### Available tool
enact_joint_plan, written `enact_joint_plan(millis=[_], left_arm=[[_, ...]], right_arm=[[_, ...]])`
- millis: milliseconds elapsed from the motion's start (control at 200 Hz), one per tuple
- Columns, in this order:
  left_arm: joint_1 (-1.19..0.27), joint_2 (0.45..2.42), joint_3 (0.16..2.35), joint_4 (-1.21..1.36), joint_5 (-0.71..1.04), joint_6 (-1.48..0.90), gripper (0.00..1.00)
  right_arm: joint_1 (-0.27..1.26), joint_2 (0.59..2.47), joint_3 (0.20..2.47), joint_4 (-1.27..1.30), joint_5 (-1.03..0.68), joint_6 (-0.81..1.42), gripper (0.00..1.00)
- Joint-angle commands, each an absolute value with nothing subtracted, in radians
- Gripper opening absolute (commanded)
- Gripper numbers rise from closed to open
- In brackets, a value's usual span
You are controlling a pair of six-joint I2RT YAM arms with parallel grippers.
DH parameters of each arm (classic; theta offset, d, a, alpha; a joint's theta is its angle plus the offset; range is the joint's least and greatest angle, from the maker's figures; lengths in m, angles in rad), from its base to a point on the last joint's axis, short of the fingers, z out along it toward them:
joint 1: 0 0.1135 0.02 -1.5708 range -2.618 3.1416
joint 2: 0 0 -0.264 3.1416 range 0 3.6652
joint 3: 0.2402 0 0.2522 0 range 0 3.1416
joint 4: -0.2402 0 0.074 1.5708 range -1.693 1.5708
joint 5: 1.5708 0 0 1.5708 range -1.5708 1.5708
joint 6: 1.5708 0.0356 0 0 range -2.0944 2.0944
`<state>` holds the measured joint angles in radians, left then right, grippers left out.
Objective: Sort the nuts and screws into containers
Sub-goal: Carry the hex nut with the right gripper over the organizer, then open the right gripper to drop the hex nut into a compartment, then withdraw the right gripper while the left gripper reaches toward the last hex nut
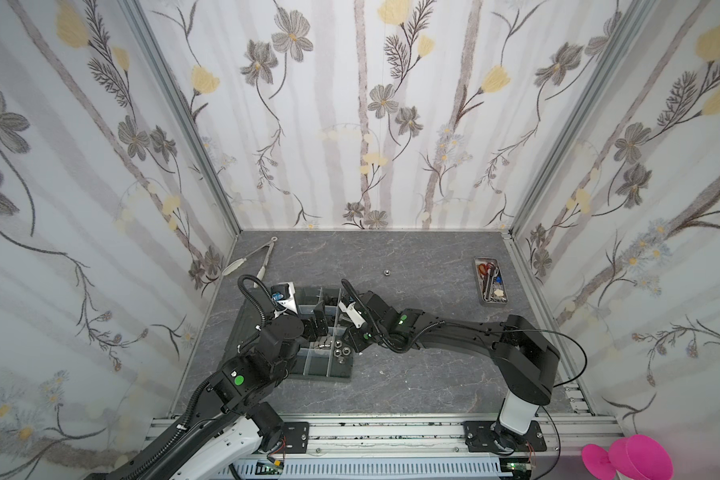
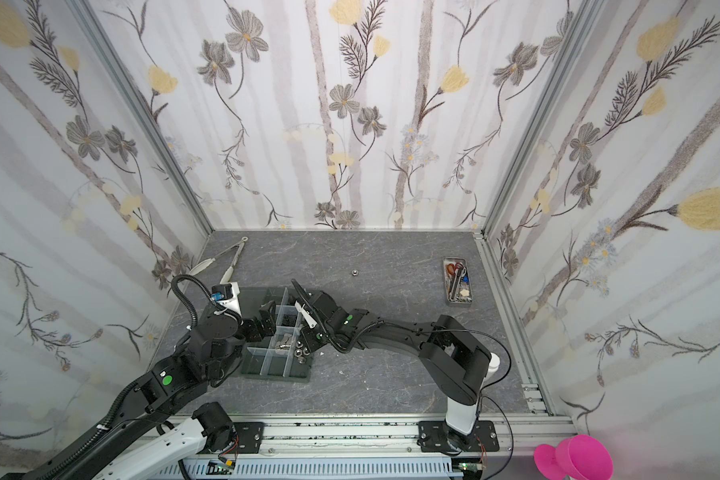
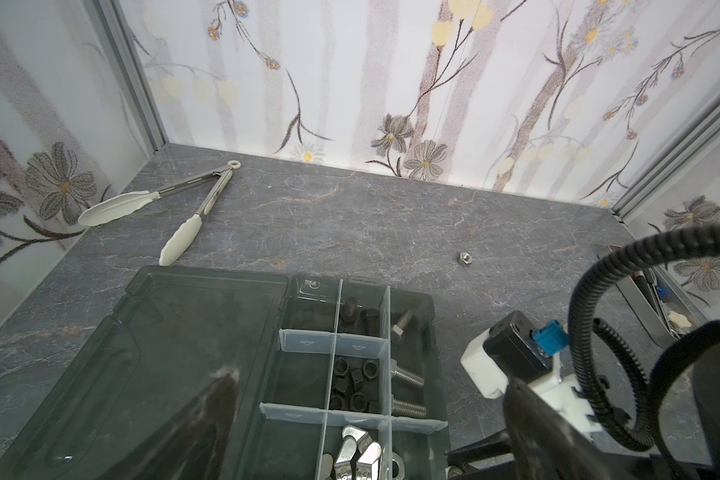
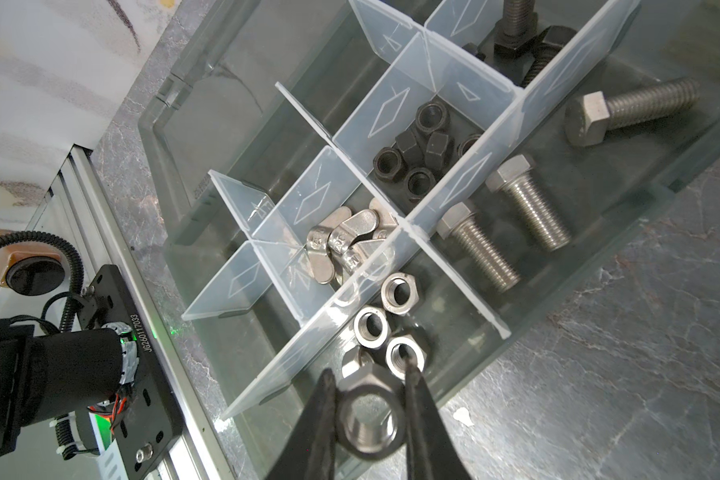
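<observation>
Organiser tray [image 1: 321, 376] lies open, left of centre. Silver screws [image 4: 528, 212] fill its right cells, black screws [image 4: 514, 25] far, black nuts [image 4: 422, 153] middle, wing nuts [image 4: 350, 241] nearer, silver nuts [image 4: 373, 326] near-right, held nut [image 4: 368, 419] just above them. Lone nut [image 1: 385, 272] sits on the table farther back.

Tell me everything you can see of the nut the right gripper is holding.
The held nut is a shiny silver metal hex nut, threaded hole facing the wrist camera. The right gripper pinches two opposite sides between black fingers. It hangs over the tray cell where other silver nuts lie; contact with them is unclear.
</observation>
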<state>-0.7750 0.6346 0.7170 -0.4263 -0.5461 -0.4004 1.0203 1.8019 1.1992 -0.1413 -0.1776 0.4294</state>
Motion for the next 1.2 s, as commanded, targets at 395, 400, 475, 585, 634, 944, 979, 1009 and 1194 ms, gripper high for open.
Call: enact_joint_plan(millis=[395, 400, 475, 585, 634, 944, 979, 1009, 1194], left_arm=[[-0.775, 0.628, 0.707, -0.403, -0.508, -0.416, 1.0], [-0.774, 0.628, 0.707, -0.402, -0.506, -0.416, 1.0], [-0.773, 0.655, 0.712, -0.399, -0.488, -0.412, 1.0], [-0.769, 0.709, 0.725, -0.391, -0.445, -0.4, 1.0], [-0.767, 0.742, 0.738, -0.388, -0.413, -0.393, 1.0], [-0.761, 0.986, 0.893, -0.381, -0.305, -0.339, 0.97], [-0.761, 1.019, 0.914, -0.377, -0.296, -0.331, 0.97], [-0.761, 1.048, 0.929, -0.374, -0.283, -0.324, 0.96], [-0.757, 1.21, 1.031, -0.359, -0.253, -0.293, 0.94]], right_arm=[[1.02, 1.833, 1.226, -0.099, -0.193, 0.436, 0.47], [1.02, 1.833, 1.227, -0.099, -0.193, 0.435, 0.47], [1.016, 1.827, 1.228, -0.1, -0.19, 0.433, 0.49], [1.005, 1.805, 1.222, -0.092, -0.191, 0.431, 0.49], [0.995, 1.79, 1.213, -0.087, -0.193, 0.431, 0.49], [0.885, 1.651, 1.07, -0.011, -0.208, 0.456, 0.49], [0.867, 1.636, 1.047, -0.003, -0.212, 0.46, 0.49], [0.852, 1.617, 1.03, 0.002, -0.213, 0.463, 0.49], [0.738, 1.504, 0.922, 0.029, -0.229, 0.469, 0.48]])
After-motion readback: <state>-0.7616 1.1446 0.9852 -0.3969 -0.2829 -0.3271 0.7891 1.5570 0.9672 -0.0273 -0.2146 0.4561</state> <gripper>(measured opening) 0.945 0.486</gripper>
